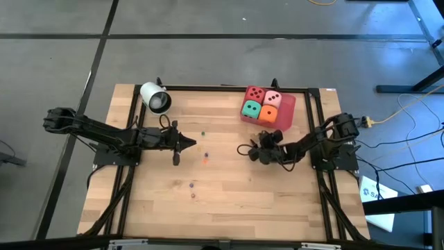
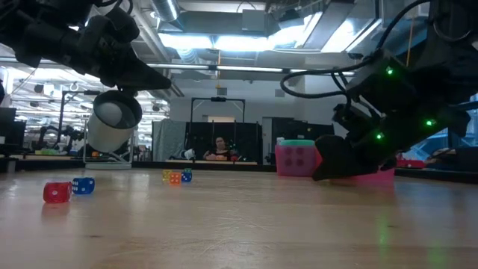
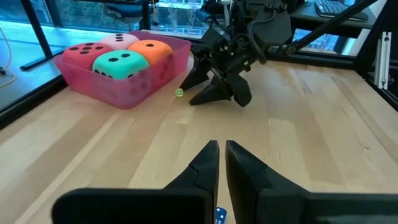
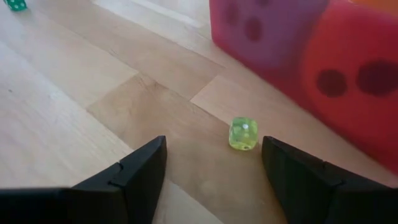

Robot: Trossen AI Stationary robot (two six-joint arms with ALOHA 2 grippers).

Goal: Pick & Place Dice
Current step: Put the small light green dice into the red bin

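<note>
Dice sat packed in the pink tray (image 1: 288,111) at about one o'clock on the table (image 1: 222,201): the red die (image 1: 256,93), pink die (image 1: 273,98), green die (image 1: 250,110) and orange die (image 1: 268,115) sat together in its left part, the right side empty, so I judged the placing of those four done. Loose on the boards lay far smaller dice, and the one that mattered was a tiny yellow-green die (image 4: 243,133), just beside the tray wall at its six o'clock side.

I had the right gripper (image 4: 214,165) low over the wood, fingers spread wide with nothing between them, the little die lying just ahead of the gap. Holding it low and open like that looked to me like the set-up for a straddle and pinch. The soft tray wall so near the far finger seemed the risk: a nudge could shove the tray or flick the die away.

My left gripper (image 3: 219,163) waited near table centre, pointing toward three o'clock, fingers closed on nothing. A white cylinder (image 1: 155,97) lay on its side at eleven o'clock, well apart from the work.
</note>
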